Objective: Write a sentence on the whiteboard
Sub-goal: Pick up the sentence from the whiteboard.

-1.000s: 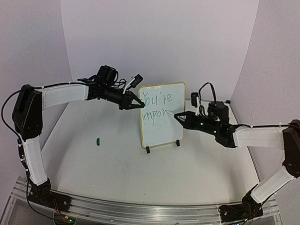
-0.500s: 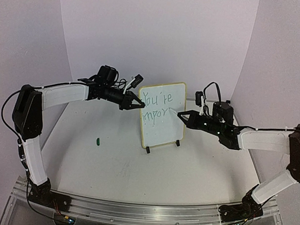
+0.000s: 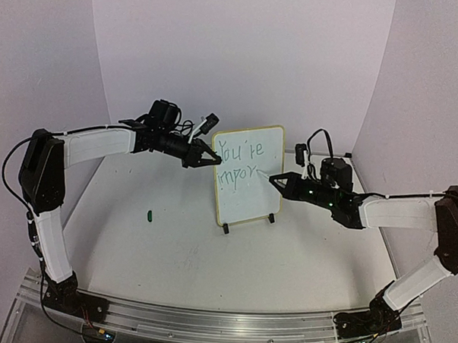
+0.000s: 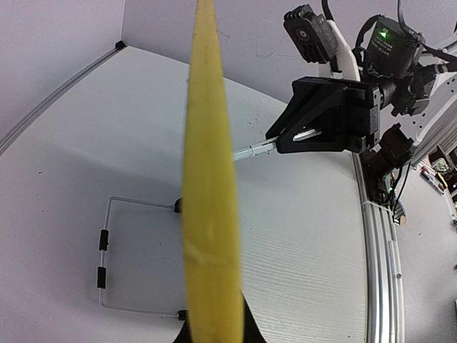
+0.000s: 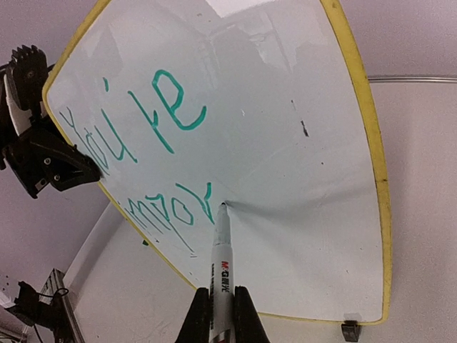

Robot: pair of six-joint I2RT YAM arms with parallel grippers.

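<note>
The whiteboard [image 3: 246, 206] stands upright mid-desk [image 3: 172, 245] on small feet. It looks light, stiff and tippy, so it is best held by its frame. The left pincer [image 3: 213, 161] clamps its left edge. The right pincer [image 3: 273, 179] is closed on a marker [image 5: 221, 264], tip touching the sentence [image 5: 168, 107] after "impor".

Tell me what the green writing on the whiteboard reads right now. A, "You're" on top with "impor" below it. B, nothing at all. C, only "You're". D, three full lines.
A: the green writing on the whiteboard shows "You're" above "impor", and the tip of the marker in the right gripper sits at the end of that second line.
</note>
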